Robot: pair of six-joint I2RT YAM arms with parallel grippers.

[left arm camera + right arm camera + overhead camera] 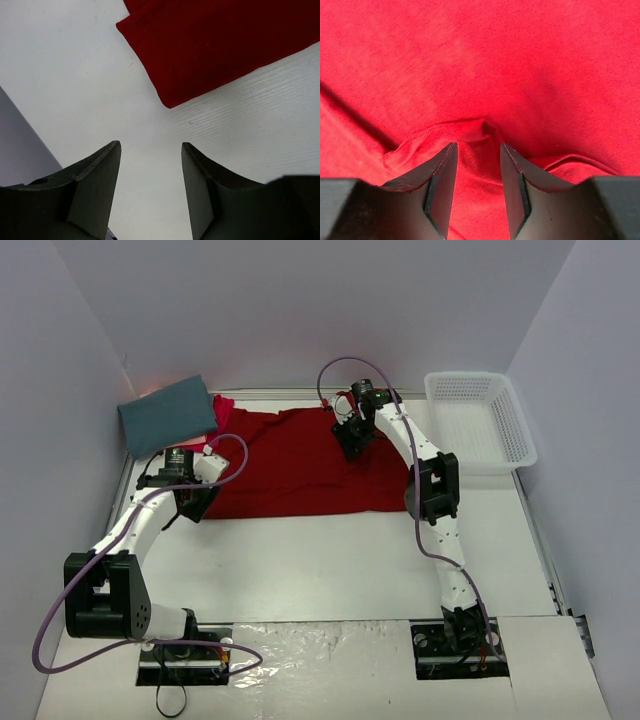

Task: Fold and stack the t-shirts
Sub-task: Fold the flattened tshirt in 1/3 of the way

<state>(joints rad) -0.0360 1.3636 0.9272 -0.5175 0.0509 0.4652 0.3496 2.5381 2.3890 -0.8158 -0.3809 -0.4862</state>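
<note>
Top external view first, says Ines: where do the shirts lie?

Ravi: The deep red shirt (300,465) is spread flat on the table (330,560), toward the far side. The teal shirt (168,418) sits folded in the far left corner, and a bit of the pinkish-red shirt (222,407) shows between the two.

Ines: And the tools?

Ravi: The right tool (352,445) is down on the red cloth, toward its far right part. Its wrist view shows the jaws parted, with a small raised ridge (465,125) of cloth between them that they do not squeeze. The left tool (195,502) hangs over bare table just beside the shirt's near left corner (167,102), jaws apart, holding nothing.

Ines: So how should the fold go?

Ravi: I judge the red shirt is the one being folded, with stacking to come after. Each tool should pinch the cloth close to an edge or corner, so it lifts as a sheet and not a bunch. Raise both sides level, carry them over together, and lay the edge down square. That ridge under the right tool is the risk: caught inside a fold it will likely leave a lump, so it wants smoothing. The basket (520,440) at the far right stands close beside the red shirt's right edge.
</note>
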